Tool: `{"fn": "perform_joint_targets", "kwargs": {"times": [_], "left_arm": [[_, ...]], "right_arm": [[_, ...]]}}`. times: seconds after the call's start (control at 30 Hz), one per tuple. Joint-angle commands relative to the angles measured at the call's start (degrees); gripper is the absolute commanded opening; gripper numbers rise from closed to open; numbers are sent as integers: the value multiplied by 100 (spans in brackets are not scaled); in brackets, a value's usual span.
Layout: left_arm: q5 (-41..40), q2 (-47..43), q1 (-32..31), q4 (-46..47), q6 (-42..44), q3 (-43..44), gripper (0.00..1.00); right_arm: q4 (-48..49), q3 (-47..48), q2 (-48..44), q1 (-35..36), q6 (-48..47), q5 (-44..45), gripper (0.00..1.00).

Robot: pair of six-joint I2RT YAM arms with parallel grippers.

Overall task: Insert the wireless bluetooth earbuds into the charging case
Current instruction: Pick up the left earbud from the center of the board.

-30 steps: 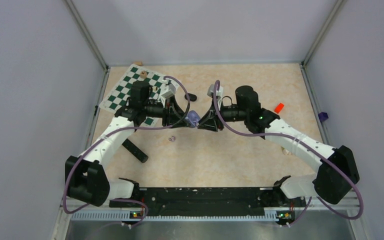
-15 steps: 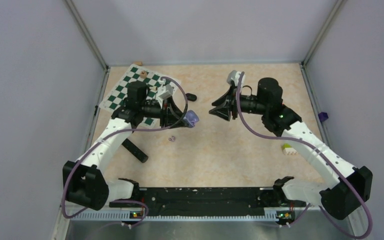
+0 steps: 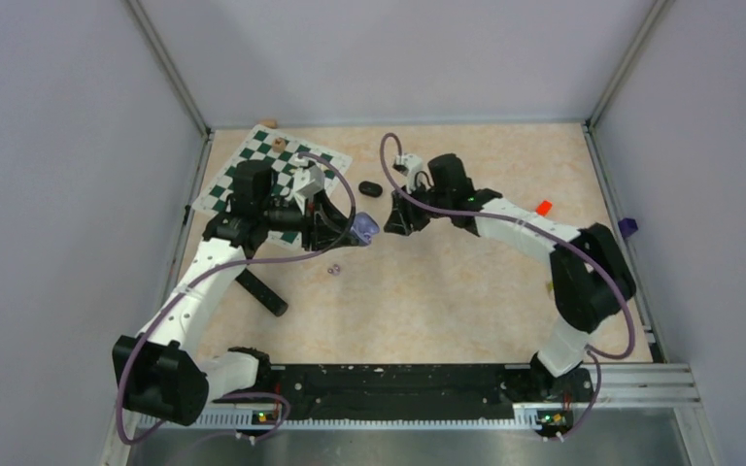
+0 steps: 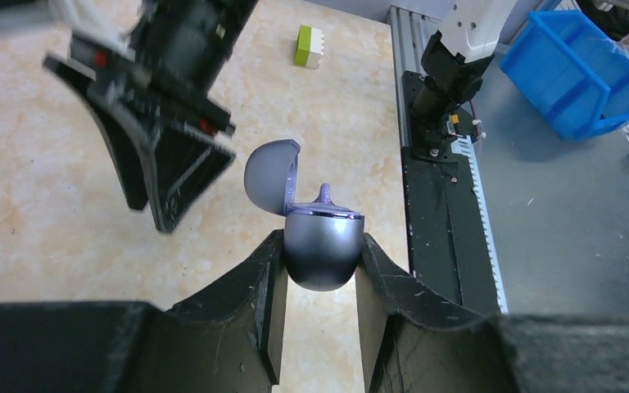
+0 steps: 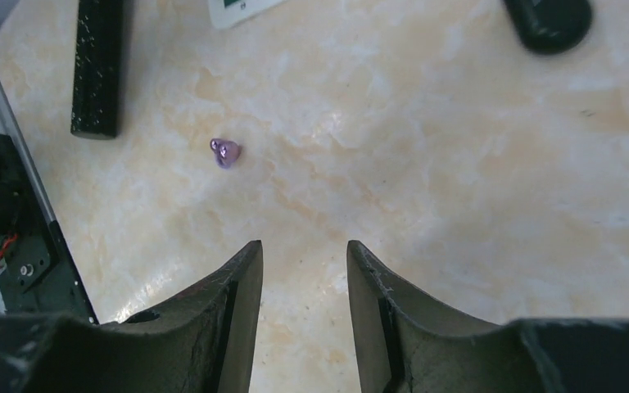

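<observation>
My left gripper (image 3: 357,233) is shut on the base of a pale purple oval charging case (image 4: 323,250) and holds it above the table. Its lid (image 4: 272,176) stands open, and one purple earbud (image 4: 324,195) pokes up from inside. A second purple earbud (image 3: 332,270) lies loose on the table below the case; it also shows in the right wrist view (image 5: 225,152). My right gripper (image 3: 389,223) is open and empty (image 5: 303,254), just right of the case and above bare table. A shut black case (image 3: 370,187) lies behind. No black earbuds show.
A green-and-white chessboard (image 3: 267,175) with a few pieces lies at the back left. A black bar (image 3: 262,291) lies near the left arm. A small red object (image 3: 542,207) sits at the right. A green-and-white brick (image 4: 309,45) lies on the table.
My right gripper pulled back from the purple case toward the right, then swung back close beside it, lower. My left gripper drifted slightly left, still holding the case.
</observation>
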Motion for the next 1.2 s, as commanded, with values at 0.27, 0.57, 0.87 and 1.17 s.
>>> {"fn": "perform_joint_targets", "kwargs": {"times": [0.27,0.57,0.87,1.17], "left_arm": [[291,-269,71,-526,551,446,0],[394,-362,73,-907,827,622,0],[406,-396,87,-936,859,624,0],[387,-431,106,-925,856,623,0]], "right_arm": [[-110,1895,2308,925,948,323,49],[-812,2708,3177,1574,948,1038,50],[-1135,2821,3319,1934,873,1371,50],[-1305,2834,3379,2246,688,1908,43]]}}
